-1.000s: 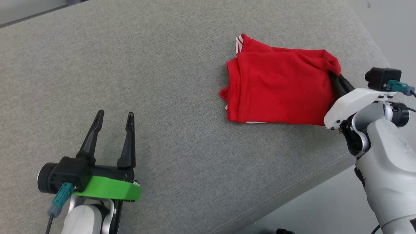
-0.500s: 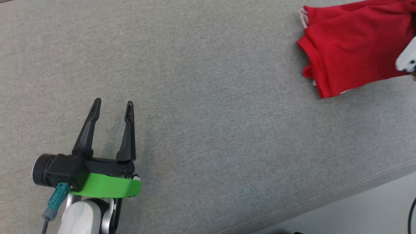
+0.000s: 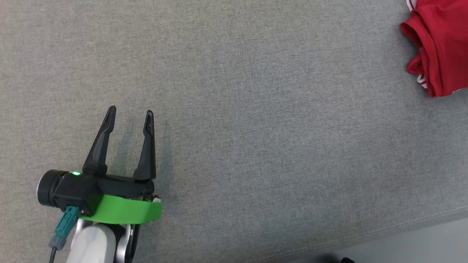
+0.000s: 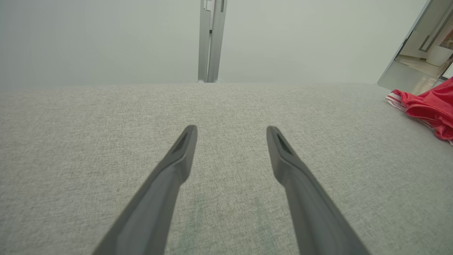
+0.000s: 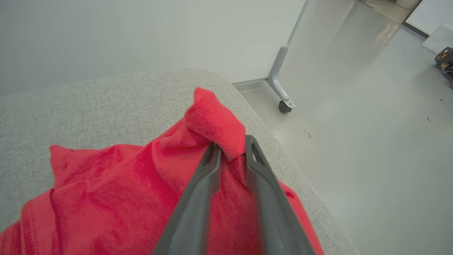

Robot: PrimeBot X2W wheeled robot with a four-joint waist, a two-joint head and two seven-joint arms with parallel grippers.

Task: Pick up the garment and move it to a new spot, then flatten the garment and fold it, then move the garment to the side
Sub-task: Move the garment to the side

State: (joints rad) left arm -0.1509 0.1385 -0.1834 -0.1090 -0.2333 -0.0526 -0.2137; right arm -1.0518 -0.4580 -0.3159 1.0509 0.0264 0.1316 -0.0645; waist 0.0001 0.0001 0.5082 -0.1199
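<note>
The red garment (image 3: pixel 438 47) lies bunched at the right edge of the head view, on the grey cushion (image 3: pixel 256 128). My left gripper (image 3: pixel 130 111) hovers open and empty at the lower left, far from it. In the left wrist view its fingers (image 4: pixel 231 129) spread wide over bare cushion, and the garment (image 4: pixel 428 106) peeks in at the right. In the right wrist view my right gripper (image 5: pixel 231 143) stands over the garment (image 5: pixel 106 184) near the cushion's corner. Its jaws are narrowly apart, with a raised fold of red cloth between the tips.
The cushion's front edge runs along the lower right, with pale floor (image 3: pixel 420 244) beyond it. Past the cushion's corner lie open floor (image 5: pixel 354 106) and a wheeled metal leg (image 5: pixel 283 99). A white wall stands behind the cushion.
The head camera has swung left, so the garment now sits at the picture's right edge and the right arm has left the picture. The left gripper keeps its open pose.
</note>
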